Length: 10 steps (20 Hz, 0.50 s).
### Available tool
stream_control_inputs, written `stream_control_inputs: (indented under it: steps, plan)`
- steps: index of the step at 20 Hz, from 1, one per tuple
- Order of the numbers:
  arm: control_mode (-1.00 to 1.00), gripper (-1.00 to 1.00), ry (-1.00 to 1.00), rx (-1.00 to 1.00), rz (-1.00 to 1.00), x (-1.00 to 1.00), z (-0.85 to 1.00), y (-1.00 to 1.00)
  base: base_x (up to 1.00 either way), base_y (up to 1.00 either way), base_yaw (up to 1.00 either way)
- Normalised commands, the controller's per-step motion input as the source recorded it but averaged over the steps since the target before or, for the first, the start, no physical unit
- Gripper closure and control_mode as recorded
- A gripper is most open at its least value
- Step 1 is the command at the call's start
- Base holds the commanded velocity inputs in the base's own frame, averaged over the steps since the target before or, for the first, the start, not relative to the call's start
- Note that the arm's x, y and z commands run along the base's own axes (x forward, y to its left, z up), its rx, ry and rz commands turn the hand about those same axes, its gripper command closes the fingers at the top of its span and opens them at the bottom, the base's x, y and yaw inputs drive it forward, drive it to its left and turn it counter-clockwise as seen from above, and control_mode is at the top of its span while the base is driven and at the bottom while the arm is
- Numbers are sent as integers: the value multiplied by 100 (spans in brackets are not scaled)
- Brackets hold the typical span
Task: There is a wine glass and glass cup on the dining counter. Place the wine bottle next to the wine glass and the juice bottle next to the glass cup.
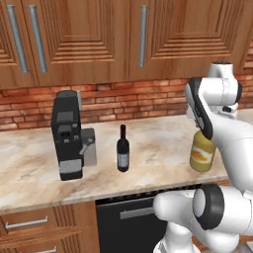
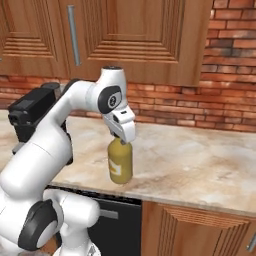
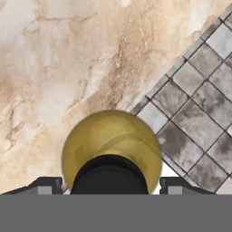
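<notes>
Wooden wall cabinets (image 1: 99, 39) with long metal handles hang above a red brick backsplash (image 1: 133, 101), and below these runs the table (image 1: 148, 143), a beige veined marble top over wooden drawers (image 1: 29, 225) and a dark appliance front (image 1: 126, 222). The white arm (image 2: 55, 135) rises from the base and bends down over the front part of the table. At the left of the table in the left base view stands a black coffee machine (image 1: 68, 134), close to the backsplash side. Just right of it, apart from it, the wine bottle (image 1: 123, 149) stands upright on the marble, slim and dark with a pale label. Well to the right of that, near the front edge of the table, the juice bottle (image 2: 120, 161) is held upright in the air, yellow with an orange-and-white label facing front. The hand (image 2: 120, 138) sits directly over the juice bottle's top, pointing straight down, its fingers at either side of the neck; the hand view looks down on the yellow shoulder and dark cap (image 3: 110, 174), with the two fingertips (image 3: 45, 185) on both sides of the cap, the hand closed on the bottle and holding it. Beyond the table's edge in that view lies a grey tiled floor (image 3: 199, 108).
</notes>
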Motion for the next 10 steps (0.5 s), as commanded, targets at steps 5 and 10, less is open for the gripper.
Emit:
stream_control_inputs:
  steps: [5,10]
  plan:
    - [100,100,0,0,0,0,0,0,-63,0,-1]
    - [100,100,0,0,0,0,0,0,-63,0,-7]
